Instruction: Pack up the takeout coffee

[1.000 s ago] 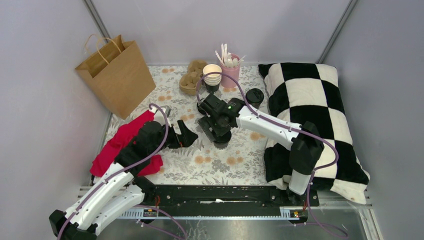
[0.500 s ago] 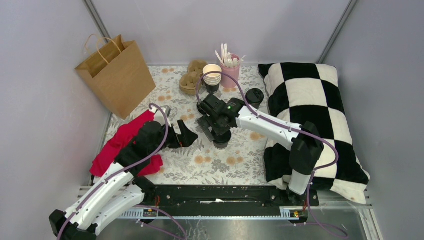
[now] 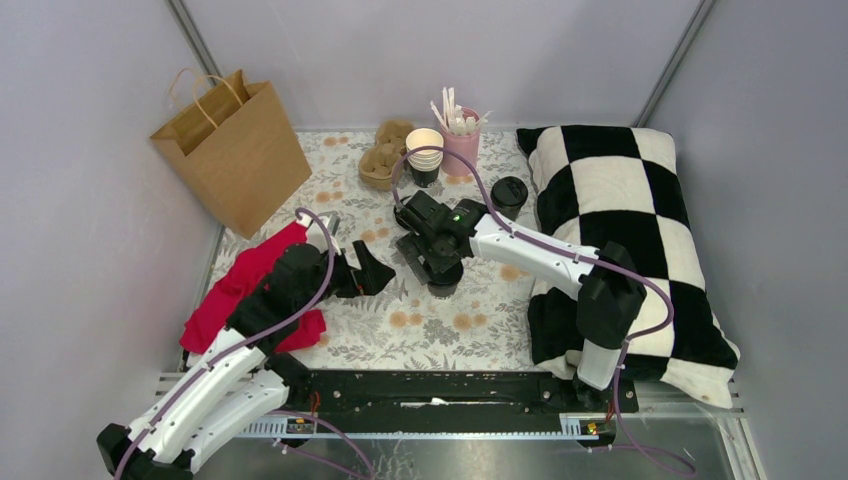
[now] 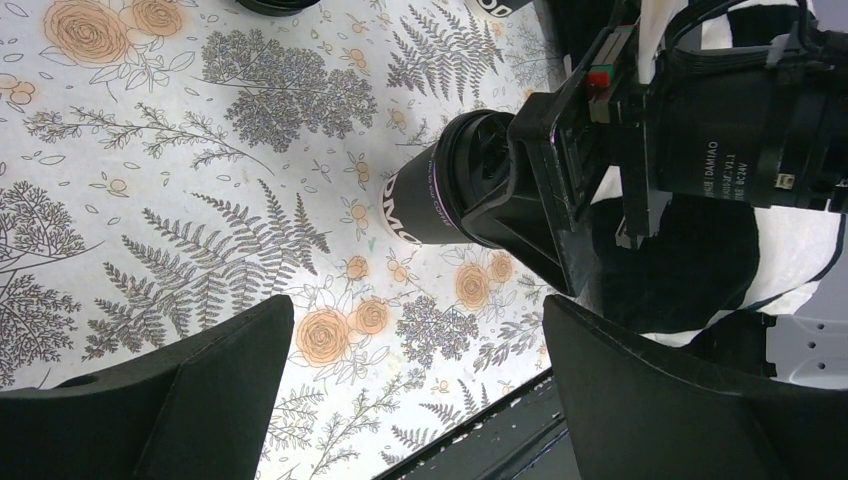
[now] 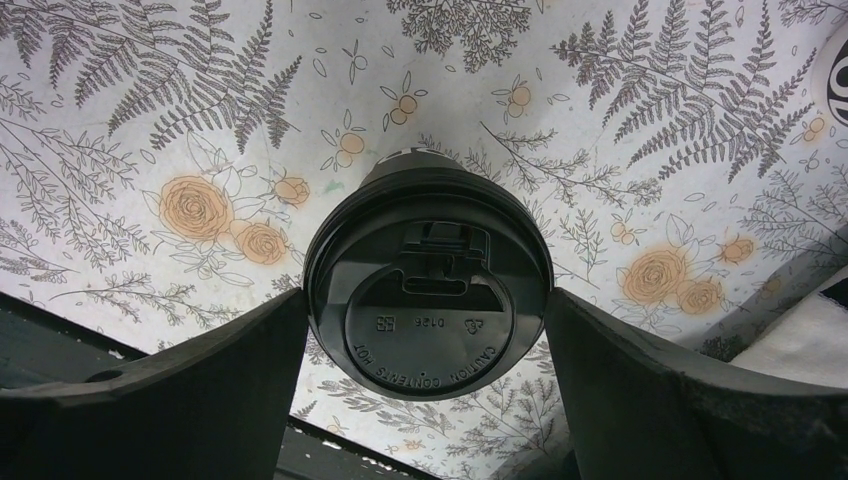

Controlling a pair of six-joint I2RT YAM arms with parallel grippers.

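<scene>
Takeout coffee [image 4: 425, 205] stands upright, right claw [image 5: 425, 300] straddling its lid [image 5: 428, 325] at the rim, can't tell if it's squeezing. Left claw [image 4: 415, 320] gapes wide beside it.

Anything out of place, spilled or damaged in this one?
Nothing is spilled or damaged: the takeout coffee stands upright with its lid on. Two things look odd for a coffee job. A black-and-white checkered pillow covers the right side of the table, and a crumpled red cloth lies at its left edge.
</scene>
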